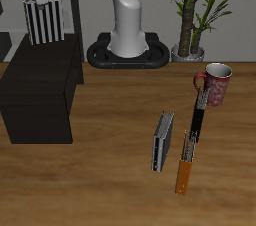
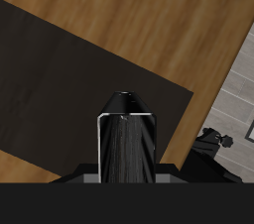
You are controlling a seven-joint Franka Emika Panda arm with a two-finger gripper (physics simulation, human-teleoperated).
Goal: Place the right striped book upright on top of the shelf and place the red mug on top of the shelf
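At upper left, the right striped book (image 1: 43, 22) is held upright, pinched in the tool (image 1: 40, 0) above the back of the shelf (image 1: 40, 90). The red mug (image 1: 216, 85) is seen at right on the tabletop (image 1: 110, 180).

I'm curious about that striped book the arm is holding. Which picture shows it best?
The exterior view: the right striped book hangs upright in the gripper above the shelf, stripes plain. The wrist view shows only its thin top edge between the fingers.
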